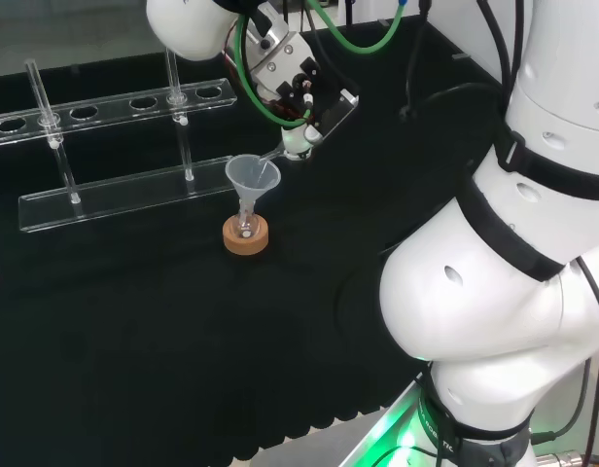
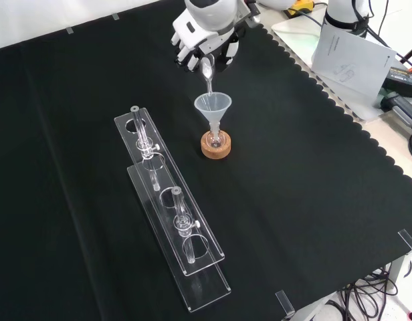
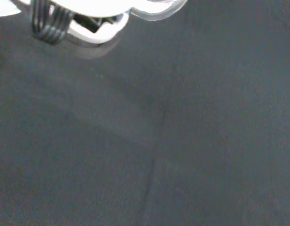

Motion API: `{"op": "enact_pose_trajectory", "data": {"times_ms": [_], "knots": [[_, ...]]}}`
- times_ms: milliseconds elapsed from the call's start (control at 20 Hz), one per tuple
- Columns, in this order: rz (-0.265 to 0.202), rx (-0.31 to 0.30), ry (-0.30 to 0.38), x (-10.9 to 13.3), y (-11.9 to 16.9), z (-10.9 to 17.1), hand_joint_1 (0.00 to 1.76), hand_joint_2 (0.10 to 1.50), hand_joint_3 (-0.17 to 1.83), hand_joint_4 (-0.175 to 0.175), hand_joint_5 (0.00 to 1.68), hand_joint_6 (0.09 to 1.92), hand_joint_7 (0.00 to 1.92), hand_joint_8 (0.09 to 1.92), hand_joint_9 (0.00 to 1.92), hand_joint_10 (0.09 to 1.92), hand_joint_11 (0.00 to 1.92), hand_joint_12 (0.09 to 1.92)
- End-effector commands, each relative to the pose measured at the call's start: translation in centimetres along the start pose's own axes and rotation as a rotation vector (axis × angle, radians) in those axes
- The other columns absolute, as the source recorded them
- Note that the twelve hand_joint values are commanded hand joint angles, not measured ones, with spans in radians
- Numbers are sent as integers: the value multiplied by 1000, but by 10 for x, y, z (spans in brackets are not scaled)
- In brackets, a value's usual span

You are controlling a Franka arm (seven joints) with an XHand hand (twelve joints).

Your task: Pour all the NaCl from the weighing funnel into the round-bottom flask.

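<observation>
One white robot arm reaches over a bench covered in black cloth (image 2: 313, 200). Its hand (image 2: 204, 41) sits near the far edge of the cloth in the front view, fingers curled around a small clear weighing funnel (image 2: 207, 72). The weighing funnel tilts downward, its narrow tip hanging just above the mouth of a clear plastic funnel (image 2: 213, 107). That plastic funnel stands upright in the neck of a small round-bottom flask (image 2: 215, 139), which rests on a cork ring (image 2: 215, 147) toward the far middle of the cloth. In the head view the hand (image 1: 298, 92) is just right of the plastic funnel (image 1: 252, 176). A clear acrylic rack (image 2: 169, 200) with round holes lies nearer the cloth's left side in the front view, well apart from the flask.
</observation>
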State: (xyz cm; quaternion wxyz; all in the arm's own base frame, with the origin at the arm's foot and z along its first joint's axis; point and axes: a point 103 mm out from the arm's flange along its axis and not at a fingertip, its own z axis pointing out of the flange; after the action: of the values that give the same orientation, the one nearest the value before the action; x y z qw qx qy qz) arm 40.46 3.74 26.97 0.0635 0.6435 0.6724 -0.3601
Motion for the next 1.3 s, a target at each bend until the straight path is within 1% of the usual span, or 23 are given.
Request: {"op": "enact_pose_trajectory", "data": {"times_ms": [50, 550, 1150, 1200, 1300], "knots": [[-7, 7, -63, 12, 0, -7, 1108, 701, 600, 175, 1232, 723, 687, 631, 1043, 303, 794, 1069], [2, 19, -107, 16, -1, -13, 1108, 700, 600, 175, 1233, 723, 687, 632, 1043, 300, 799, 1064], [18, 31, -192, 17, -2, -17, 1108, 699, 601, 175, 1234, 721, 685, 632, 1044, 296, 803, 1059], [10, 15, -174, 14, -2, -15, 1108, 699, 601, 175, 1234, 721, 685, 632, 1044, 296, 803, 1058], [11, 15, -183, 14, -2, -15, 1108, 699, 601, 175, 1234, 721, 685, 632, 1043, 295, 803, 1057]]}}
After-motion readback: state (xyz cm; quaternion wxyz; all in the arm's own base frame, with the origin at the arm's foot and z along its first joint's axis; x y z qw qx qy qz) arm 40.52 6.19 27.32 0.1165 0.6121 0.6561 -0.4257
